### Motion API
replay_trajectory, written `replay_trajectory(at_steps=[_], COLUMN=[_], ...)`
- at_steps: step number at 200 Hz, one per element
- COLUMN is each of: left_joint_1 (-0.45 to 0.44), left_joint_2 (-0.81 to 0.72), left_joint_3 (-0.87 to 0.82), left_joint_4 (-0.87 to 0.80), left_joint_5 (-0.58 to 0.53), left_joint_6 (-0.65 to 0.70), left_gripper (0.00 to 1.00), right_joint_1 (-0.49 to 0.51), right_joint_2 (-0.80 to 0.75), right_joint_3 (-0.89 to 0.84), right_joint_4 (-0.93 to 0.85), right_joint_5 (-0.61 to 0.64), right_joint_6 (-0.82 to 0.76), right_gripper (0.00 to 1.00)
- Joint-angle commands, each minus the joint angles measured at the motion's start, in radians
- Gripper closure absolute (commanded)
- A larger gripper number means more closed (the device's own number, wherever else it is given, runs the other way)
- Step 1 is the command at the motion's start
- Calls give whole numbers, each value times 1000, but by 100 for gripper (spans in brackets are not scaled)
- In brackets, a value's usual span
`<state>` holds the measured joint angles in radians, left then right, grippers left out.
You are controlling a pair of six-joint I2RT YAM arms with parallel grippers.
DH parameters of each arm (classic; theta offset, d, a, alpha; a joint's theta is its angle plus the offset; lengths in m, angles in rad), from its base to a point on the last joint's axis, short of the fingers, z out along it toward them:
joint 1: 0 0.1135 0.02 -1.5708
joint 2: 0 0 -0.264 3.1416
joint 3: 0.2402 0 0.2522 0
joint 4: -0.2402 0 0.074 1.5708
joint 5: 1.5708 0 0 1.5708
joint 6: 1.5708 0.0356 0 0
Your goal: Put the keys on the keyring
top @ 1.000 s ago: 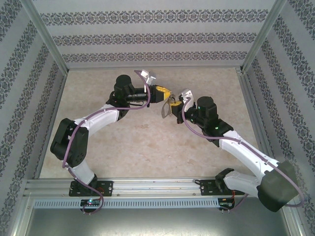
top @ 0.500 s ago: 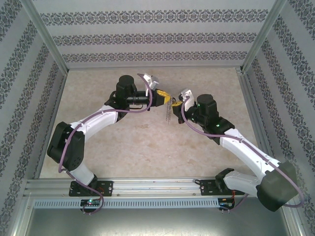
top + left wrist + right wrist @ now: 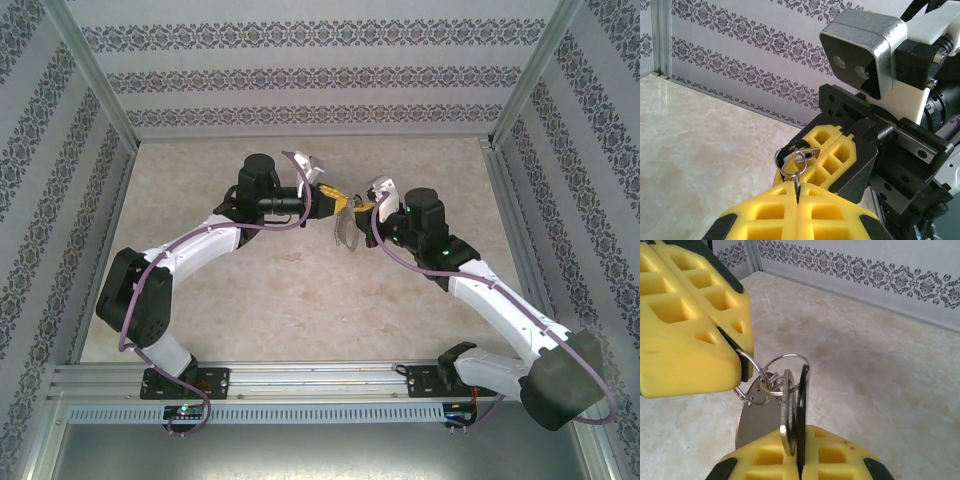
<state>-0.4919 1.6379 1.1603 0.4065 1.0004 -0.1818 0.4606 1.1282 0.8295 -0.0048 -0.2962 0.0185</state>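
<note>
A beige marbled table [image 3: 300, 290] sits inside patterned wallpaper walls [image 3: 300, 75], with an aluminium rail [image 3: 300, 375] along the near edge. Both arms meet above mid-table, tip to tip. The left hand [image 3: 737, 357] is closed on a thin wire ring of the keyring [image 3: 754, 417], whose grey oval hangs just below, clear of the table. The right hand [image 3: 799, 440] is clamped on the key [image 3: 802, 400], its black head edge-on and touching the rings, with a jagged silvery strip [image 3: 787, 410] beside it.
</note>
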Motion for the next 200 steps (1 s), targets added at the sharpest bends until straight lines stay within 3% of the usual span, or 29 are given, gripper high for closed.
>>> replay_trajectory(at_steps=[1,140,200], left_joint_1=[-19,-27,-27], left_joint_2=[-13,-4,-3], left_joint_3=[36,47,47], left_joint_4=[-3,0,4], left_joint_5=[21,21,23], left_joint_6=[25,25,22], left_gripper=[100,100,100], right_joint_1=[0,-16,-36], right_joint_2=[-1,-26,-36], right_joint_3=[42,-27,-23], right_joint_4=[6,7,17], right_joint_5=[-6,32,-15], right_joint_6=[-17,10,32], right_gripper=[100,100,100])
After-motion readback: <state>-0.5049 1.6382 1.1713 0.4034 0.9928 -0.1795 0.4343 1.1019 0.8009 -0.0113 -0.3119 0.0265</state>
